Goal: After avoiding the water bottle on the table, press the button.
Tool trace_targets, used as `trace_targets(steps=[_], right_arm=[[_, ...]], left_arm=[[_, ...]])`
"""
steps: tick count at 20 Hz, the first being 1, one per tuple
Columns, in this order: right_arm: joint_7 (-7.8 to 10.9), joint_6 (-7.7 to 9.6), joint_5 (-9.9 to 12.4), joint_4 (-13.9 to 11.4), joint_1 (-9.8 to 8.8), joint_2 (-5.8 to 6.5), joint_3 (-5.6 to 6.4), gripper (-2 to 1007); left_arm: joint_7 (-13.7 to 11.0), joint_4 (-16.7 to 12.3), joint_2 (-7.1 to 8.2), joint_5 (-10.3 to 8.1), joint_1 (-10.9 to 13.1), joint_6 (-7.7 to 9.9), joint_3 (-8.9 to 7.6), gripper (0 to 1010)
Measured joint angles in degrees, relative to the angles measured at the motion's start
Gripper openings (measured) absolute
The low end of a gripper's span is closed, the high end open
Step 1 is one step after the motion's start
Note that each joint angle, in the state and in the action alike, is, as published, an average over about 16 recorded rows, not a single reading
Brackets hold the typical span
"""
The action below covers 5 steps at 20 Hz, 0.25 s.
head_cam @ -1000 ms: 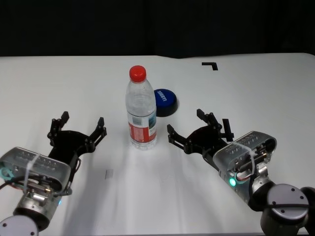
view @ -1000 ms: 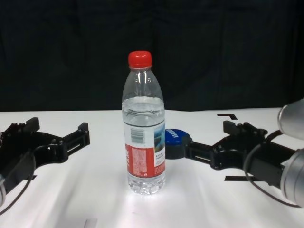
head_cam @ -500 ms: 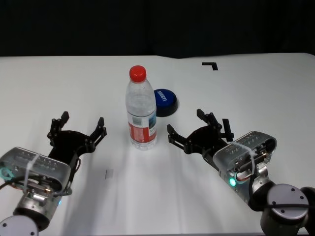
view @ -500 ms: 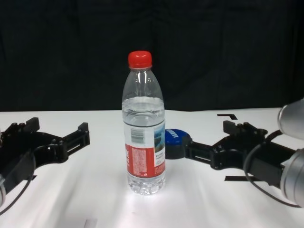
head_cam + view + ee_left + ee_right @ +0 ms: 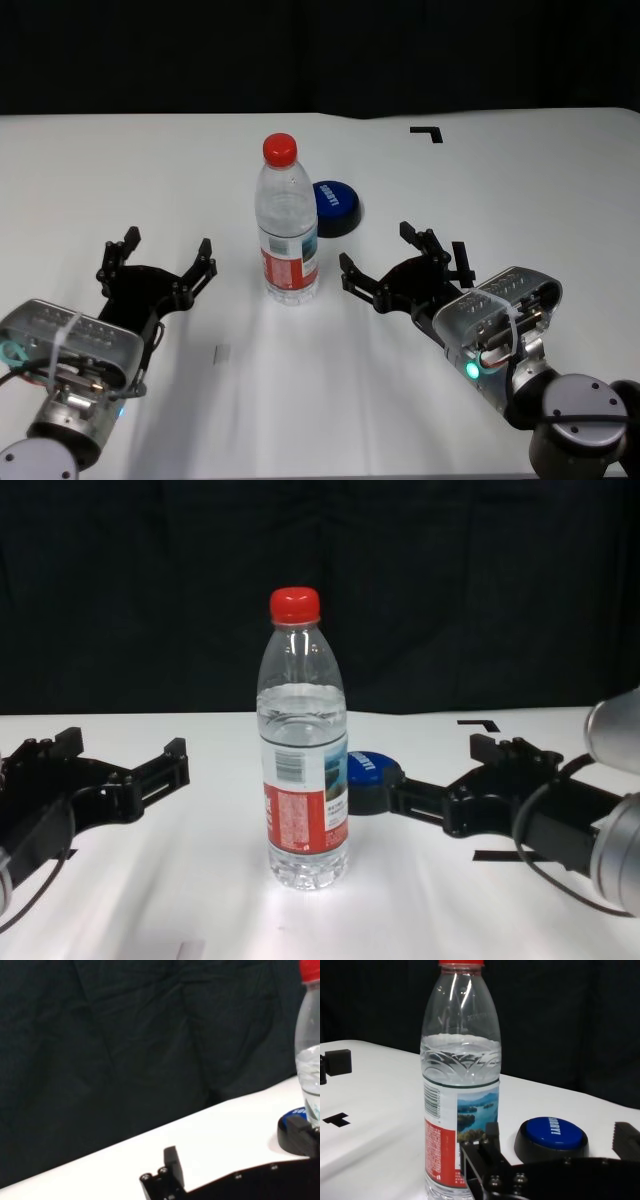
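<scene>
Water bottle (image 5: 288,225): clear plastic, colourless water inside; red screw cap; label with a white barcode panel, a blue-and-green landscape print and a red lower band with white text.
Button (image 5: 336,206): black base, domed blue top, white lettering.
Bench (image 5: 120,180): plain white; black corner mark (image 5: 427,132) at the far right; black T-shaped mark (image 5: 336,1120) in the right wrist view; small grey patch (image 5: 222,352) near the front.
Left tool (image 5: 165,255): matt black fingers; silver-grey wrist housing with a white strap and a teal light.
Right tool (image 5: 378,254): matt black fingers; silver-grey housing, white strap, green light.
Backdrop (image 5: 450,580): black cloth, creased.
</scene>
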Motion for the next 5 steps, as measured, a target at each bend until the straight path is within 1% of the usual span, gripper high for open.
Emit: trace_targets(steps=[5], right_arm=[[0.0,0.0,0.0,0.0,0.0,0.0,0.0,1003]], left_arm=[[0.0,0.0,0.0,0.0,0.0,0.0,0.0,1003]])
